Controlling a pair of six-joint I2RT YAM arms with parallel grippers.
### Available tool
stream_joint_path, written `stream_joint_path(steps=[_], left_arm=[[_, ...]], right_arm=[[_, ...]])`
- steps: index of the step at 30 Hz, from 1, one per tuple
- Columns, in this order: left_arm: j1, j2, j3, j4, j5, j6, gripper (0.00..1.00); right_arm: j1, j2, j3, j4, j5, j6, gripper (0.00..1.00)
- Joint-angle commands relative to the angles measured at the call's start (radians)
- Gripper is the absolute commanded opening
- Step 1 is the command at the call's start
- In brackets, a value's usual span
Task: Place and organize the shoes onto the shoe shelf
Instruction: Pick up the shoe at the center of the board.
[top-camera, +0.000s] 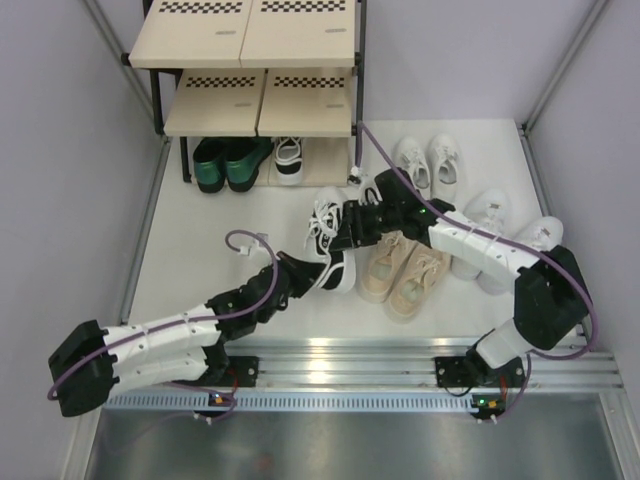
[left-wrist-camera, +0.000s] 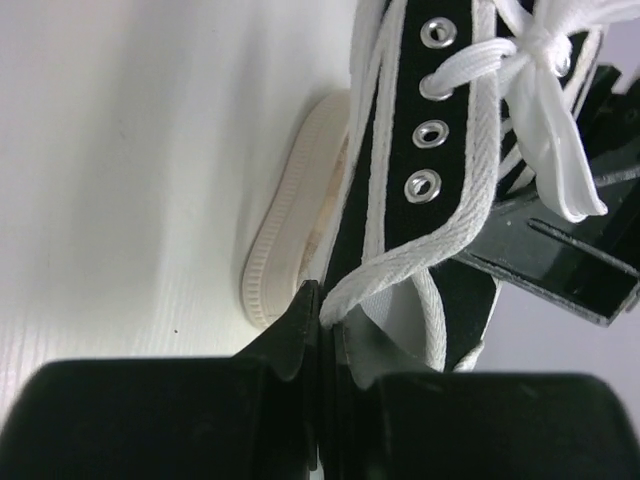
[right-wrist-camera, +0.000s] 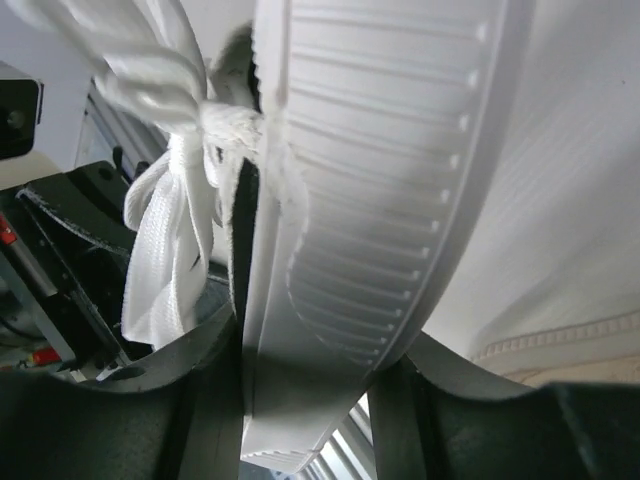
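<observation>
White ribbed rubber fills the right wrist view: the sole of the black-and-white sneaker (right-wrist-camera: 370, 200), gripped by the right claw (right-wrist-camera: 300, 400) from so close that most of the rest of the shoe is cut off. The left wrist view shows the eyelets and laces, with the left claw (left-wrist-camera: 320, 330) clenched on a white shoelace. From above, both claws meet on this sneaker, which is held in the air in front of the shoe shelf (top-camera: 250, 50). Ten shoes count out: two dark green shoes (top-camera: 230, 165) and the second black-and-white sneaker (top-camera: 288, 160) on the lowest board, the held one, two beige sneakers (top-camera: 405, 270), two small white sneakers (top-camera: 428, 160), and two larger white sneakers (top-camera: 490, 210) partly covered by the right arm.
</observation>
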Motion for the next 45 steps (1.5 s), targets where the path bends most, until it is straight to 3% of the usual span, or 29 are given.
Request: stream_joint_path(steps=[1,2,4,5,8,12,17,23,29,35,38,39,40,42,43,45], left_arm=[[-0.008,-0.054,0.009,0.305,0.057,0.088,0.14],[-0.006,-0.066,-0.038,0.355,0.108,0.124,0.47],[-0.006,-0.132,-0.095,0.482,0.16,0.238,0.64],[-0.008,-0.164,-0.129,0.484,0.192,0.269,0.77],[-0.005,-0.325,-0.17,0.425,0.254,0.418,0.87],[-0.005,-0.59,-0.163,0.181,0.306,0.599,0.95],[-0.005,-0.743,-0.152,0.067,0.326,0.759,0.98],[-0.005,-0.63,-0.135,0.134,0.458,0.814,0.98],[-0.003,-0.412,-0.124,0.375,0.631,0.833,0.98],[-0.003,-0.248,-0.095,0.55,0.688,0.785,0.91],[-0.003,-0.209,-0.092,0.565,0.677,0.765,0.74],[-0.003,-0.211,-0.097,0.568,0.668,0.758,0.65],[-0.003,-0.212,-0.106,0.565,0.641,0.753,0.38],[0.001,-0.24,-0.121,0.553,0.586,0.718,0.1],[0.003,-0.252,-0.144,0.545,0.521,0.703,0.0],[0.012,-0.31,-0.161,0.462,0.429,0.641,0.0]], right_arm=[[-0.036,-0.053,0.031,0.021,-0.187,-0.178,0.13],[-0.051,-0.063,0.028,0.012,-0.224,-0.271,0.09],[-0.108,-0.099,0.016,-0.014,-0.311,-0.338,0.04],[-0.128,-0.112,0.01,-0.022,-0.347,-0.403,0.03],[-0.174,-0.166,0.002,-0.129,-0.404,-0.613,0.02],[-0.173,-0.22,-0.018,-0.25,-0.547,-0.821,0.0],[-0.121,-0.194,0.032,-0.558,-0.654,-1.171,0.0],[-0.027,-0.203,0.065,-0.628,-0.663,-1.274,0.0],[0.016,-0.223,0.043,-0.62,-0.628,-1.274,0.0],[0.027,-0.209,0.022,-0.591,-0.608,-1.262,0.0],[0.027,-0.202,0.022,-0.591,-0.603,-1.26,0.0],[0.028,-0.198,0.02,-0.587,-0.6,-1.26,0.0],[0.028,-0.198,0.019,-0.581,-0.595,-1.253,0.0],[0.028,-0.205,0.013,-0.552,-0.57,-1.231,0.06],[0.028,-0.208,0.01,-0.536,-0.556,-1.204,0.22],[0.027,-0.224,-0.001,-0.484,-0.498,-1.162,0.39]])
